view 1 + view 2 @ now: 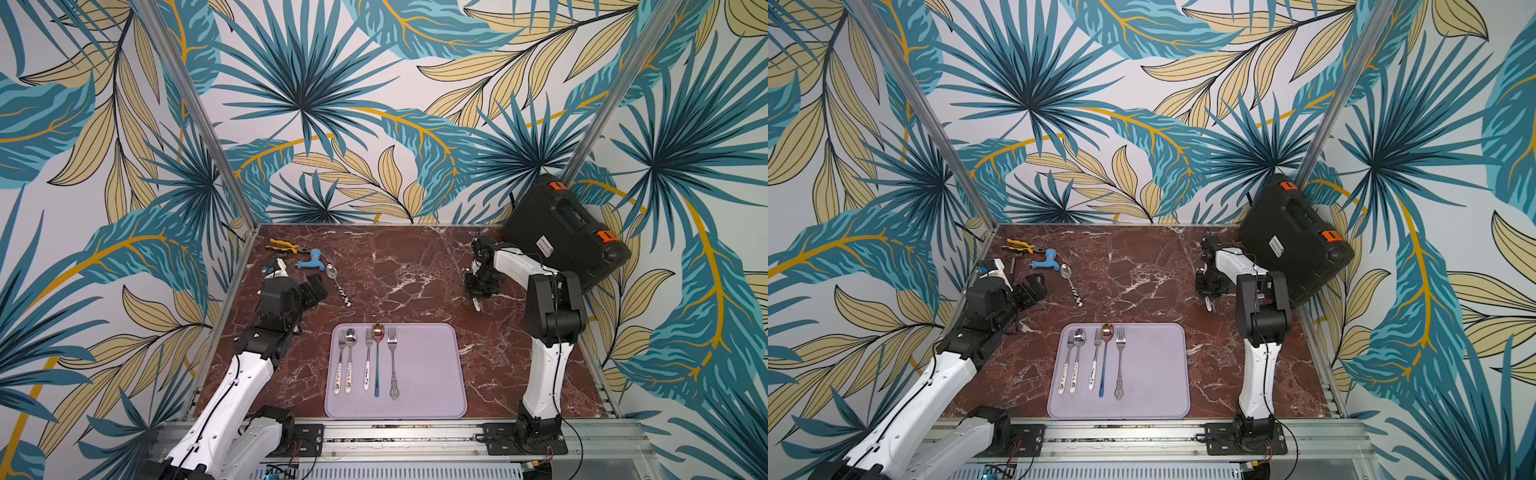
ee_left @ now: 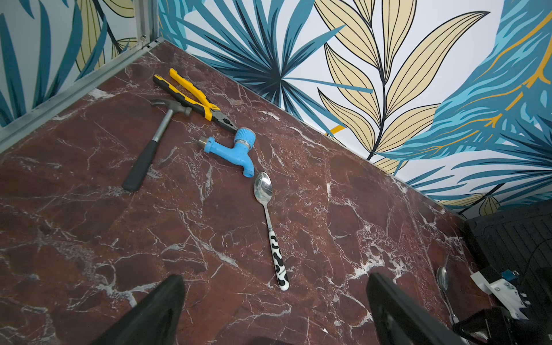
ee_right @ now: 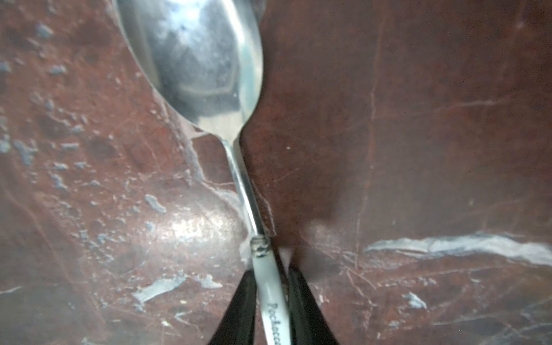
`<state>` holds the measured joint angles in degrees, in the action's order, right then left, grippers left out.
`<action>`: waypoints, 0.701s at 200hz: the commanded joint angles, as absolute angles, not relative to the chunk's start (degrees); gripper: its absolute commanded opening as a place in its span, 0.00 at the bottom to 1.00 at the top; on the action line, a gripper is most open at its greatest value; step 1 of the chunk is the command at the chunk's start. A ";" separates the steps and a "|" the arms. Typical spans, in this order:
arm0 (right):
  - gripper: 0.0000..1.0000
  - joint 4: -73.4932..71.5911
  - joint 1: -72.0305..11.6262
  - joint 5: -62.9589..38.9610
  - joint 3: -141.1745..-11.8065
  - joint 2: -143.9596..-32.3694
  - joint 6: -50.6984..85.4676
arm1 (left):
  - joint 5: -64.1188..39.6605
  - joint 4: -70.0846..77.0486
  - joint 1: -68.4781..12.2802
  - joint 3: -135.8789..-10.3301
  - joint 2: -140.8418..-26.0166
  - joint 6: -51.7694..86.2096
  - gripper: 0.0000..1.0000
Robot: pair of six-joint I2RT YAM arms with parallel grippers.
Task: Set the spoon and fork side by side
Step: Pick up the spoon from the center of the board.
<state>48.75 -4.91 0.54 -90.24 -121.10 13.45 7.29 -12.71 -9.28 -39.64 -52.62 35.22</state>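
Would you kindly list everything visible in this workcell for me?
tray: one, lilac, table's near centre
forks: three, silver, two white-handled, on the tray
tray spoons: two, one silver, one rose-gold with blue handle, between the forks
cow-print spoon: one, black-and-white handle, table's far left
white-handled spoon: one, silver bowl, far right, in the right pincer
pliers: one, yellow-black, far left corner
hammer: one, black grip, beside pliers
tap: one, blue, beside pliers
case: one, black with orange latches, far right corner
table: one, red-brown marble, workcell floor
left pincer: one, black, open, near the cow-print spoon
right pincer: one, black, shut on the white-handled spoon
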 commanded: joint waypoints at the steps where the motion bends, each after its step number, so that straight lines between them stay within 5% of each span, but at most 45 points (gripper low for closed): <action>1: 0.14 47.85 -5.07 -1.05 -88.00 -120.97 14.17 | 7.32 -13.29 -8.79 -41.13 -52.50 35.25 1.00; 57: 0.00 45.69 -5.28 0.00 -84.56 -115.11 15.46 | 6.50 -12.89 -8.79 -40.93 -53.14 35.40 1.00; 140: 0.00 45.09 -10.61 1.38 -78.11 -102.91 19.18 | 2.75 -12.72 -8.78 -40.66 -53.57 35.87 1.00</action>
